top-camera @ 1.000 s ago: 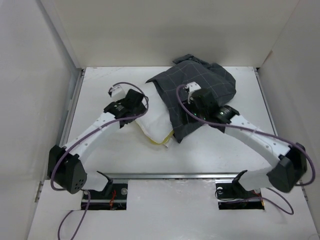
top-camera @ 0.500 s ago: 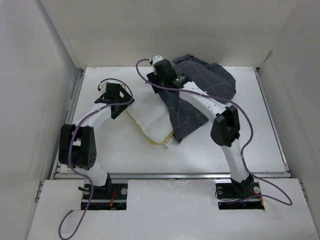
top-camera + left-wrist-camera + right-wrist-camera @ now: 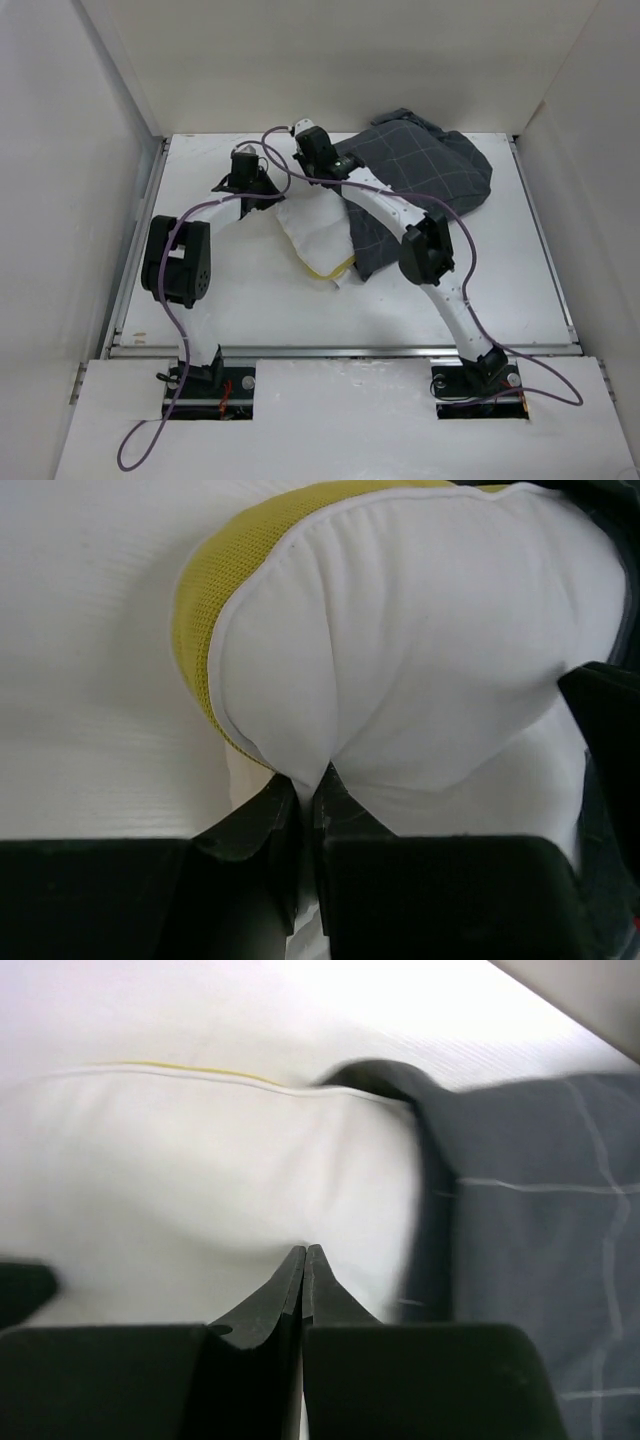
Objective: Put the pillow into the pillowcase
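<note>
While the R arm (image 3: 385, 205) lies across the pillowcase (image 3: 430, 180) in top view, the case mouth is hidden. Purple cables (image 3: 121, 456) loop over the far-left part of the table (image 3: 200, 290). White walls (image 3: 60, 150) on three sides.

Pillow (image 3: 312, 232): centre of table, near-left part bare, yellow-seam corner toward the bases. Its right part runs under the pillowcase edge. In R wrist view the dark cloth wraps round the pillow's rim. Inside vs. merely covered: cannot tell. Rest of case bunched at far right, touching the back wall.

L gripper (image 3: 308, 780): clenched on a puckered fold of the pillow's white cover, just beside the yellow mesh band.

R gripper (image 3: 303, 1255): jaws pressed together, tips at the pillow near the pillowcase edge. Cloth caught or not: cannot tell.
</note>
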You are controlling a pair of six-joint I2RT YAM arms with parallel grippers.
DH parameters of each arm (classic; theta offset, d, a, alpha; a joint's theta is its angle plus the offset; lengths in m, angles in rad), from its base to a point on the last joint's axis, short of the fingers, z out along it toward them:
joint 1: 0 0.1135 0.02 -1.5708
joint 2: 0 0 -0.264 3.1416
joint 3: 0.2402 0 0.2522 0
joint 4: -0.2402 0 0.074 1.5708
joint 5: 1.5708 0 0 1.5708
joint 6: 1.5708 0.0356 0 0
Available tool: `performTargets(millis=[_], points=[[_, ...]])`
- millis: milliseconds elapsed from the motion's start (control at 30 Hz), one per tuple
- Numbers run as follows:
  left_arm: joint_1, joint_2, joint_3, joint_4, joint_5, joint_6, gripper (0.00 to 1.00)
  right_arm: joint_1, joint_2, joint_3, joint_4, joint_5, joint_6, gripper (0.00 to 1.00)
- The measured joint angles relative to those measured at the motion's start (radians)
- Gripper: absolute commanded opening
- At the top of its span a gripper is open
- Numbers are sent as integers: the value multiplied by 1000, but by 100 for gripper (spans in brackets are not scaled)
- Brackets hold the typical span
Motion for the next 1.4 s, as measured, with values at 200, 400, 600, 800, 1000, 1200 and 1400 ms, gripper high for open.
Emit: performTargets(millis=[200,400,600,800,1000,1200,1400], points=[[-44,-43,-57,60,39,28,0,5,-114,-71,-6,-181,-5,0],[-77,-180,-134,57,3,40,0,8,-251,-107,-17,-79,-27,50],[-83,-288,-207,64,-13,46,0,-76,-255,-114,-37,2,-34,70],[-95,-291,-230,59,-25,48,0,-158,-179,-133,-81,-23,-54,70],[-98,-291,-230,51,-39,58,0,-140,-127,-134,-99,-45,-61,70],[-98,-286,-230,42,-46,65,0,-134,-144,-149,-96,-52,-50,72],[-101,-285,-230,42,-47,65,0,-109,-232,-211,-84,-79,-45,76]])
